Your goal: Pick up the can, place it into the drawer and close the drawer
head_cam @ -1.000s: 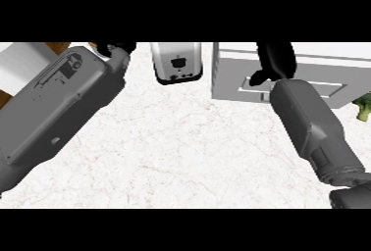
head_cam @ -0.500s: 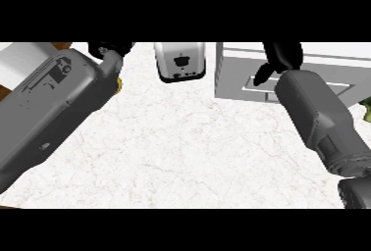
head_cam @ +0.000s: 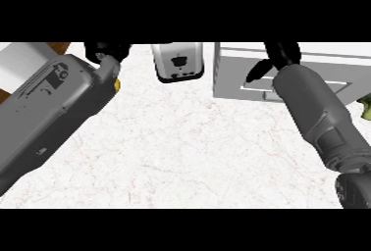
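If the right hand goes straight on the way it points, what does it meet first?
Probably the drawer box; the right hand shows over it, though its height above is unclear.

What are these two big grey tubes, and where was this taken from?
It is one picture, taken from the robot's head, looking steeply down at a white counter. The grey tubes are its forearms; each ends in a black hand: the left hand at top left, the right hand at top right, by a grey drawer unit. Between them stands a small white appliance. Something green peeks in at the right edge. No can shows clearly, and I cannot tell whether either hand holds anything.
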